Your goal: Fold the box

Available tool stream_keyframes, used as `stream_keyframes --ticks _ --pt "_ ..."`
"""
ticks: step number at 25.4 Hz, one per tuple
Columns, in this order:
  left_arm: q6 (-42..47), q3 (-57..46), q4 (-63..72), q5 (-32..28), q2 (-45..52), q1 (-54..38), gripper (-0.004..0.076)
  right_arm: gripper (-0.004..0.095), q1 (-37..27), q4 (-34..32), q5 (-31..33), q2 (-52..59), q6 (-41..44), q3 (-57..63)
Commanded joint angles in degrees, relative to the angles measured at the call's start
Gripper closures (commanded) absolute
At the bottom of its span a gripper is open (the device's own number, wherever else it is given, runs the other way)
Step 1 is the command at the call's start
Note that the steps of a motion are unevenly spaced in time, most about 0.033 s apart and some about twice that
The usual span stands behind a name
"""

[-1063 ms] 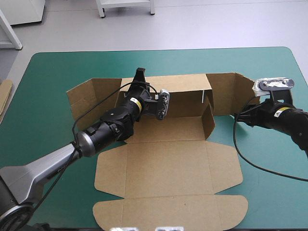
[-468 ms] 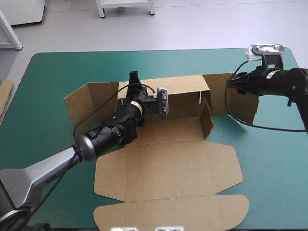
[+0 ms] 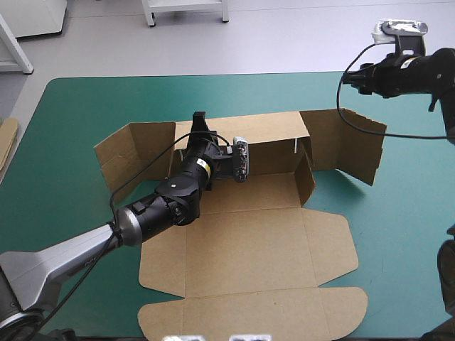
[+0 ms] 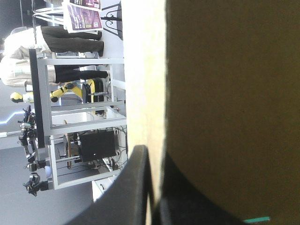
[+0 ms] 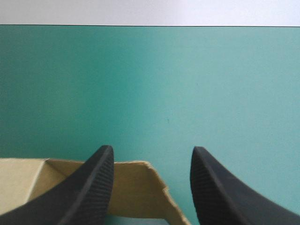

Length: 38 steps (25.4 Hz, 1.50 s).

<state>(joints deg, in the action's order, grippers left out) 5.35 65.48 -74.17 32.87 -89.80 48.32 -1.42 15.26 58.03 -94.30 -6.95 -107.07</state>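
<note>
While the left arm reaches in slantwise over the table, I see the brown box (image 3: 249, 241) lying at the middle of the teal-green cover (image 3: 85, 106), partly raised. Its lid panel (image 3: 245, 312) lies flat toward the near edge, and the back wall (image 3: 274, 131) stands upright on the far side. A short side wall (image 3: 307, 177) stands at the tray's right end. Two outer flaps stand splayed, one off the left end (image 3: 135, 149) and one off the right end (image 3: 348, 145).

My left gripper (image 3: 199, 122) sits on the top edge of the back wall, near its left end. From the left wrist camera the two black fingers (image 4: 133, 187) are all but closed, with the brown sheet pinched between them, one finger on each face.

My right gripper (image 5: 152, 152) hangs raised over the table's far right corner, clear of the box. Its fingers stand well apart with nothing between them. From its wrist camera a corner of the right outer flap (image 5: 136, 187) shows below the fingertips, with bare cover ahead as far as the table's edge.

A strip of more brown board (image 3: 7, 145) shows off the table's left edge.
</note>
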Motion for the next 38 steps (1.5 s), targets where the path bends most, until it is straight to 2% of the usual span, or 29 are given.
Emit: stream_keyframes --ticks 1,8,11,15,19,24,38 --pt "1.69 0.67 0.55 0.46 1.85 1.2 0.0732 0.044 -2.54 1.65 1.0 -3.58 -0.29 -8.66" --pt "1.69 0.67 0.42 -0.21 1.85 2.1 0.0732 0.044 -2.66 6.99 7.0 -18.14 -1.67 -24.15" --pt "1.69 0.67 0.31 -0.21 1.85 2.1 0.0732 0.044 -2.66 7.04 8.56 -21.18 -1.35 -25.78" --pt "1.69 0.67 0.3 -0.33 1.85 2.1 0.0732 0.044 -2.02 7.22 10.43 -23.21 -2.96 -25.26" --pt "1.69 0.67 0.41 -0.54 1.85 2.1 0.0732 0.0473 0.91 3.01 12.91 -23.98 -4.19 -24.78" --pt "1.69 0.67 0.41 0.04 1.85 2.1 0.0732 0.049 1.32 3.02 13.32 -23.98 -4.34 -20.87" --pt "1.69 0.67 0.3 0.5 1.85 2.0 0.0732 0.0531 1.32 3.53 13.32 -15.41 -6.95 -6.96"
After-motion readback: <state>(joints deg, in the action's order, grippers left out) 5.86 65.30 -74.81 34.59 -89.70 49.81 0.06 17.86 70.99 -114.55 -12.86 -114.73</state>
